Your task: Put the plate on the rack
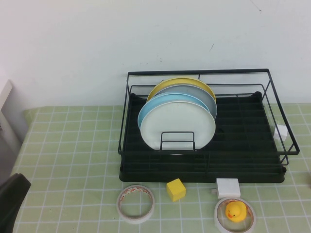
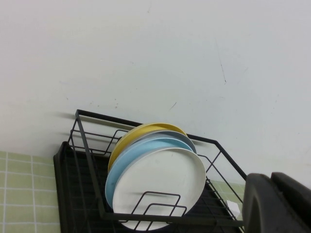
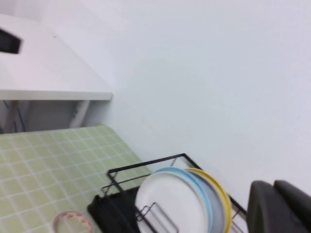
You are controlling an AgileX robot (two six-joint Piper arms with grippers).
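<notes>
The white plate (image 1: 178,127) stands upright at the front of a row of plates in the black wire rack (image 1: 272,97), leaning against a light blue plate (image 1: 146,112), a grey plate (image 1: 204,95) and a yellow plate (image 1: 167,86). It also shows in the left wrist view (image 2: 165,184) and the right wrist view (image 3: 167,204). My left gripper (image 2: 271,180) is shut and empty, raised at the near left of the table (image 1: 12,201), well apart from the rack. My right gripper (image 3: 273,187) is shut and empty, raised to the rack's right, out of the high view.
In front of the rack lie a tape roll (image 1: 135,203), a yellow cube (image 1: 176,189), a white box (image 1: 228,187) and a rubber duck (image 1: 236,211) inside a second tape roll (image 1: 249,222). A white desk (image 3: 48,73) stands beyond the table's left side.
</notes>
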